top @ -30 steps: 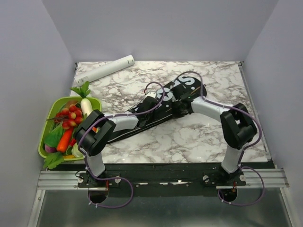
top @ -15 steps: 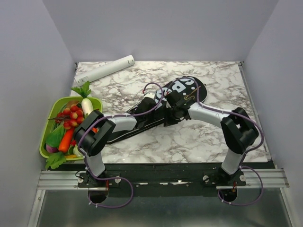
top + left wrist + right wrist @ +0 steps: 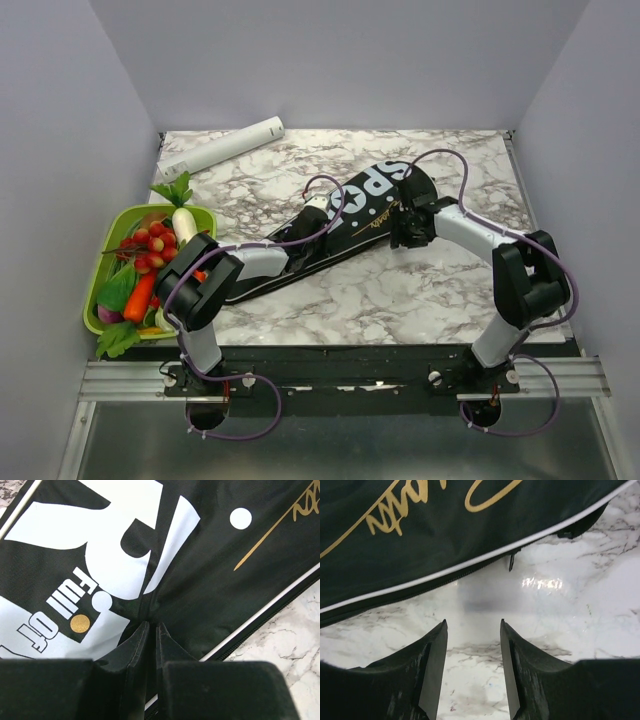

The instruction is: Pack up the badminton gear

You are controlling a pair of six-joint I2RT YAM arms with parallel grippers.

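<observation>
- The bag [image 3: 370,205], long, black and racket-shaped, lies flat on the marble desk [image 3: 400,290]. It runs on a slant from near the left arm's elbow up to the far right of the middle.
- Its wide end points to the far right and carries the white lettering "SPORT" [image 3: 385,185]. Its narrow end points to the near left.
- The left jaws are pressed down on the middle of the bag and are all but closed. The two fingers [image 3: 131,645] leave only a thin slit, and a small ridge of the bag's fabric is pinched there.
- Around that pinch, the left wrist view shows large white print and a small gold dot [image 3: 80,624] on the black cloth.
- The right jaws stand well apart with nothing between them. Their fingers [image 3: 432,670] hang over bare marble just beside the bag's near edge, not touching it.
- That edge has white piping [image 3: 470,562] and a zip line below it. A small zipper pull [image 3: 511,560] hangs down onto the desk, and gold script [image 3: 400,510] runs across the fabric above.
- A green tray [image 3: 135,208] of toy vegetables [image 3: 140,270] sits at the left edge of the desk.
- A white tube [image 3: 225,147] lies at the far left corner, well apart from the bag.
</observation>
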